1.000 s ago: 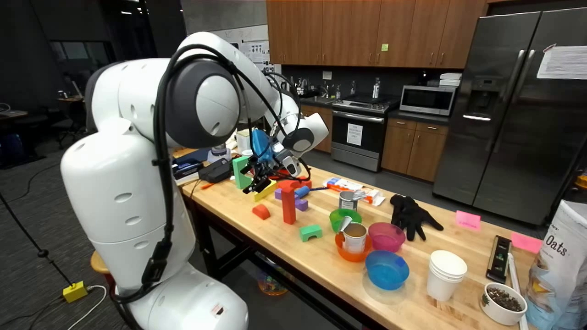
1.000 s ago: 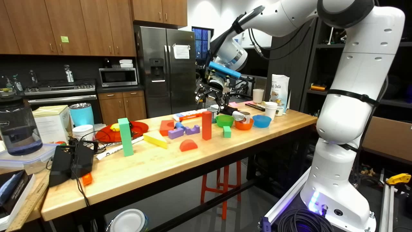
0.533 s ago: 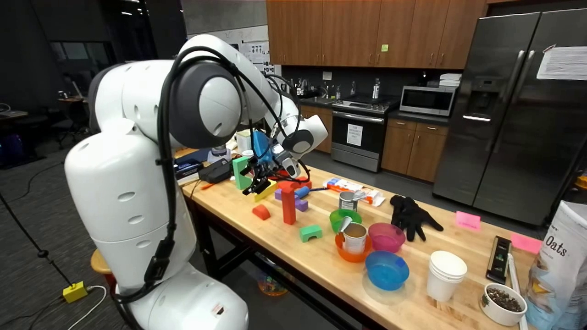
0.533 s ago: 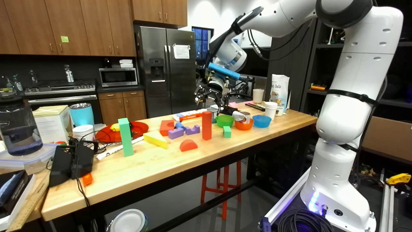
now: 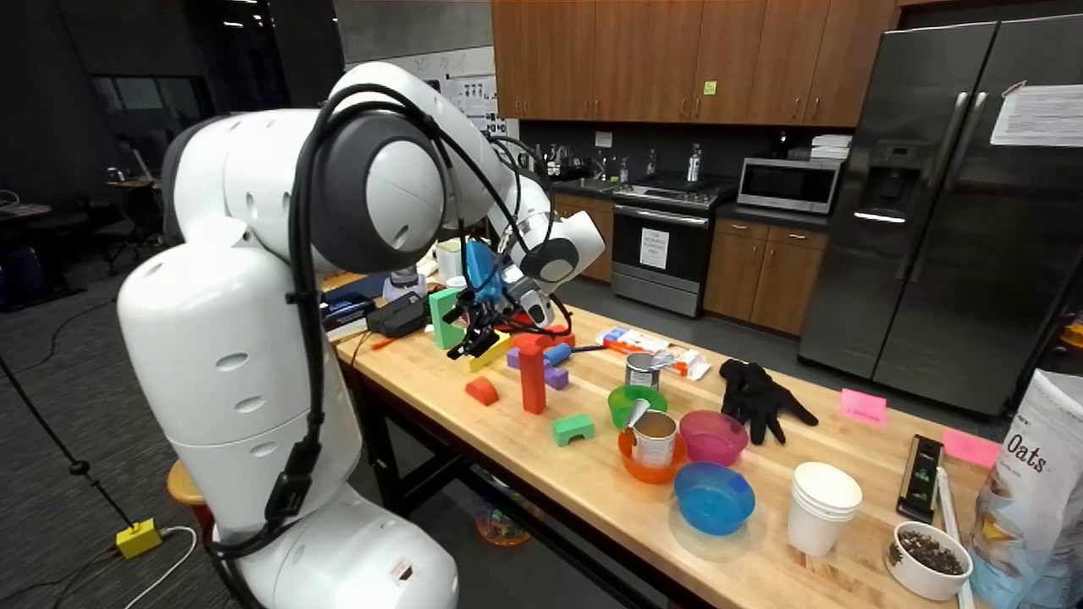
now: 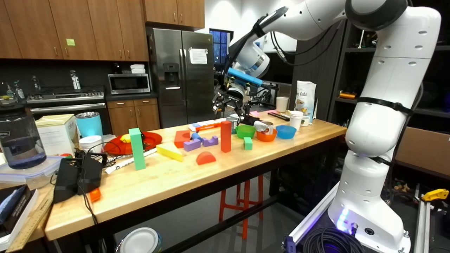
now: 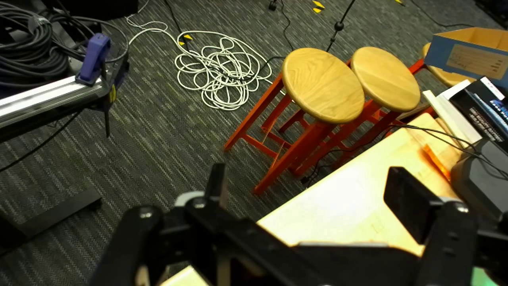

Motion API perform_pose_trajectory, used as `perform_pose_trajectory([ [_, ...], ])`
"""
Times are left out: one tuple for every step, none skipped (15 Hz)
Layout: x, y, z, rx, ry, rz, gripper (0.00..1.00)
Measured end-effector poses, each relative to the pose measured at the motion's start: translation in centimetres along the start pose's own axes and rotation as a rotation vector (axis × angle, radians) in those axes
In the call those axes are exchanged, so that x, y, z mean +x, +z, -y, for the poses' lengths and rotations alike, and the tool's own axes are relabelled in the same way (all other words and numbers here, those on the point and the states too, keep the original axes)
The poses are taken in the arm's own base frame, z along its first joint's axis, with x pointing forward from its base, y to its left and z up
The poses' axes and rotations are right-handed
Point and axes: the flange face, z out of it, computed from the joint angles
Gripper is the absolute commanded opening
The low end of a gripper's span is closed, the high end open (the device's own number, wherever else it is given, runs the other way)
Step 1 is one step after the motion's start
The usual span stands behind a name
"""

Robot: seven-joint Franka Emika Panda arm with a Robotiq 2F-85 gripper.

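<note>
two fingers are standing wide apart in the wrist view, so the gripper is holding nothing and is seemingly touching nothing. it is hovering above the wooden table, one finger showing against carpet, the other against tabletop. the step in hand is looking like free positioning. loose blocks are apparently lying nearest, though depth is proving hard to judge: in an exterior view the tall green block is standing upright, the yellow block is lying near it, and the upright red block is standing between those and the green bowl. grasping a block would be calling for turning inward over the wood and lowering the spread jaws. the table's edge is running slantwise between the fingers, with stools standing just past it and a dark cabled device crowding the corner. room for moving is lying along the strip in front of the blocks.
</note>
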Motion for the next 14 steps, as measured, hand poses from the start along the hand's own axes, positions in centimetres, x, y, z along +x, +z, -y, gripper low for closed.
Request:
perform_pose_trajectory([
  [0.00, 0.00, 0.00, 0.000, 0.000, 0.000, 1.00],
  [0.00, 0.00, 0.00, 0.000, 0.000, 0.000, 1.00],
  [0.00, 0.00, 0.00, 0.000, 0.000, 0.000, 1.00],
  [0.00, 0.00, 0.00, 0.000, 0.000, 0.000, 1.00],
  [0.00, 0.00, 0.00, 0.000, 0.000, 0.000, 1.00],
  [0.00, 0.00, 0.00, 0.000, 0.000, 0.000, 1.00],
  [0.00, 0.00, 0.00, 0.000, 0.000, 0.000, 1.00],
  [0.00, 0.00, 0.00, 0.000, 0.000, 0.000, 1.00],
  [0.00, 0.00, 0.00, 0.000, 0.000, 0.000, 1.00],
  [0.00, 0.01, 0.00, 0.000, 0.000, 0.000, 1.00],
  [0.00, 0.00, 0.00, 0.000, 0.000, 0.000, 1.00],
  [0.00, 0.01, 0.00, 0.000, 0.000, 0.000, 1.00],
  [0.02, 0.04, -0.01, 0.000, 0.004, 0.001, 1.00],
  [0.08, 0.09, -0.09, 0.001, 0.017, 0.003, 1.00],
])
